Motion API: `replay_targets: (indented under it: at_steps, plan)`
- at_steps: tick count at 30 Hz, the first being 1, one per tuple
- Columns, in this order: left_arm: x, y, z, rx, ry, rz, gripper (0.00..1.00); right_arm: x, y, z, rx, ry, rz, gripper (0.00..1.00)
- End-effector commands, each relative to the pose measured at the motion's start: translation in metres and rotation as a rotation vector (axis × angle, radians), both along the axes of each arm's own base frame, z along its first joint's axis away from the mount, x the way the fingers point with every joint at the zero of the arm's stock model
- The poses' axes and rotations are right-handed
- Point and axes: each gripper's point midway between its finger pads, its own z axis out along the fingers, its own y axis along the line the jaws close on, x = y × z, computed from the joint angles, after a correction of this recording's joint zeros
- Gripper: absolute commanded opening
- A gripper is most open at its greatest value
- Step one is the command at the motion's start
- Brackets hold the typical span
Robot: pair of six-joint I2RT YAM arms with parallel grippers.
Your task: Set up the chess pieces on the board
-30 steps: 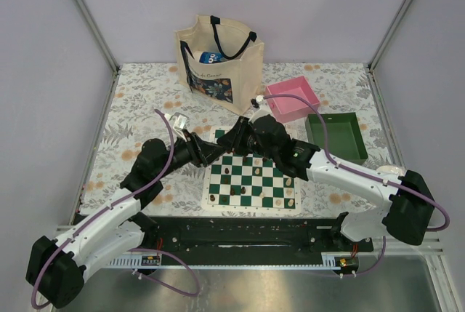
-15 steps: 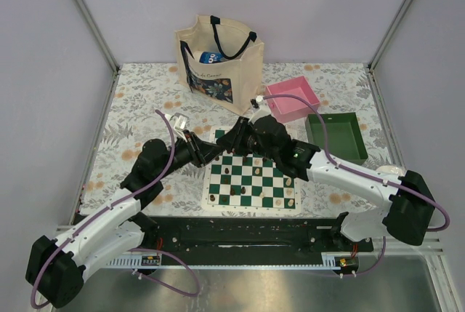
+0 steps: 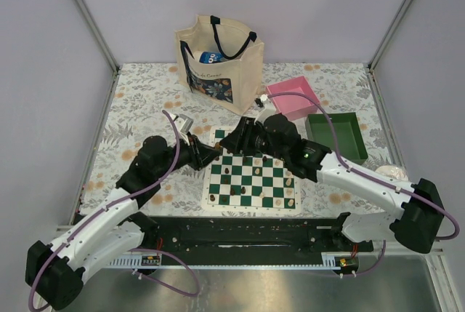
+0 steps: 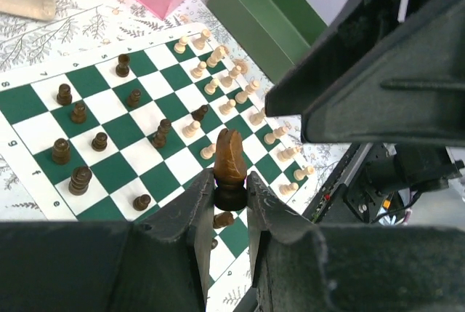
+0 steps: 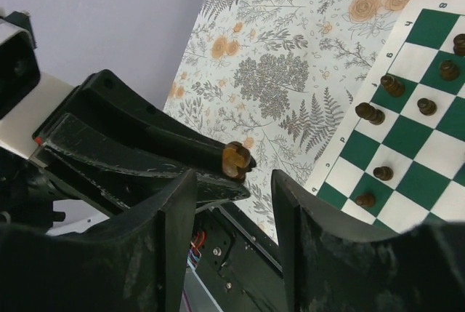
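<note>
Left claw (image 4: 229, 197): clenched on a dark brown knight (image 4: 229, 156)
Right claw (image 5: 232, 206): released, empty
Board (image 3: 256, 183): middle of the bench's (image 3: 142, 101) near edge, chess pieces (image 4: 218, 83) scattered on it

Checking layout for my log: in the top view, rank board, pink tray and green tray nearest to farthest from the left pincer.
1. board, beside the left pincer.
2. pink tray, beyond the board.
3. green tray, far right.

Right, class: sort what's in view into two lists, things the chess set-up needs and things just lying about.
Needed: board, dark pieces, cream pieces, dark knight held in the left gripper.
Lying about: tote bag, pink tray, green tray.
</note>
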Motion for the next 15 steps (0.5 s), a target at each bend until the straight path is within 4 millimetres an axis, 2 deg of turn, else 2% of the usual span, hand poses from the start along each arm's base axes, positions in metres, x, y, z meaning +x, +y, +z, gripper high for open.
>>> replay_targets:
  at_steps: [1,8,11,15]
  plan:
    - [-0.014,-0.004,0.033,0.049,-0.169,-0.134,0.00,-0.008,-0.013,0.027,-0.025,-0.063,0.099,0.55]
    - [-0.044,-0.023,0.045,0.009,-0.139,-0.360,0.00,-0.031,-0.022,0.039,-0.038,-0.109,0.248,0.55]
    - [-0.047,-0.025,0.048,-0.007,-0.145,-0.383,0.00,-0.041,-0.022,0.047,-0.024,-0.129,0.297,0.55]
    - [-0.052,-0.027,0.052,-0.019,-0.147,-0.417,0.00,-0.049,-0.020,0.044,-0.020,-0.109,0.343,0.55]
